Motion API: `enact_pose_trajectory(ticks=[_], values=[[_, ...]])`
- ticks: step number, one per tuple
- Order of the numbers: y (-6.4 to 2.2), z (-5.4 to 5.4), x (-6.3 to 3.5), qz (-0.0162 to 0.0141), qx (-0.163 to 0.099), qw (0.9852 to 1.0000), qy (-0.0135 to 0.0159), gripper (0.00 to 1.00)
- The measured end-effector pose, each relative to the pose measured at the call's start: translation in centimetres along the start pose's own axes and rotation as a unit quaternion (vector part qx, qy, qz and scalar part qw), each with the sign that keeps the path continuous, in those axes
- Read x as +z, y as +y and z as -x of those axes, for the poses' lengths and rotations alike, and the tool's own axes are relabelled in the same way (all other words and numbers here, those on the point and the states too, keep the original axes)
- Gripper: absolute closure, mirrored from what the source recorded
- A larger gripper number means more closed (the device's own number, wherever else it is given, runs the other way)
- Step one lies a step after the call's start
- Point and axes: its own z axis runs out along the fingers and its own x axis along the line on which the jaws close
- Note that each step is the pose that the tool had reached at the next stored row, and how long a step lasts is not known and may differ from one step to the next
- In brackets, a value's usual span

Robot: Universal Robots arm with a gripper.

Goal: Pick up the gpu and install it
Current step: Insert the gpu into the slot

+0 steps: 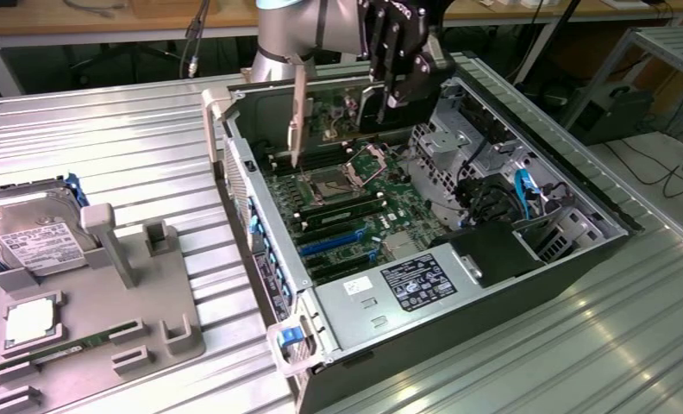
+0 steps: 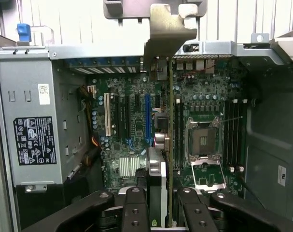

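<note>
Black fingers (image 2: 135, 212) sit closest in the wrist view. They squeeze the gpu (image 2: 158, 169) from both sides, so the gripper (image 2: 163, 205) is clamped tight on the card. The gpu shows its thin edge here. Its silver bracket (image 2: 168, 34) is at the end far from the fingers.

In the exterior view, the gripper (image 1: 402, 82) hangs from the arm (image 1: 290, 34). It holds the gpu (image 1: 339, 108) up over the open case (image 1: 600, 203). The card stands on its edge. Its bracket (image 1: 297, 112) points down, close to the back wall of the case. The card is up above the board (image 1: 354, 207) and not in a slot.

The green board lies flat under the card. It has a blue slot (image 2: 147, 118), a white slot (image 2: 107, 113) and a square chip socket (image 2: 204, 142). Beside the board, inside the case, sits a grey power box (image 1: 365, 312) with a black label (image 1: 414, 283). Some blue cables (image 1: 526, 191) curl in the case toward the exterior view's right.

The case lies on its side on a ribbed metal table (image 1: 123, 147). Well apart from it, on the exterior view's left, a grey tray (image 1: 146, 302) rests on the same table. The tray holds a hard drive (image 1: 37, 241) with a white label. Near the drive there is a square silver chip (image 1: 31, 321), and near that a thin green memory stick (image 1: 83, 348).
</note>
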Motion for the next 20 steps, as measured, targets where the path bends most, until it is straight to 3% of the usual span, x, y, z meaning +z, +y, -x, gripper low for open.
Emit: enact_pose_trajectory(ticks=[7, 11, 15, 20], values=[[-0.26, 0.0, 0.02, 0.0003, -0.006, 1.0, -0.0001, 0.72], [-0.89, 0.0, 0.05, 0.0071, -0.006, 1.0, -0.0001, 0.72], [-1.81, 0.0, 0.12, 0.0113, -0.007, 0.9999, -0.0002, 0.72], [-2.33, 0.0, 0.26, 0.0115, -0.008, 0.9999, -0.0002, 0.72]])
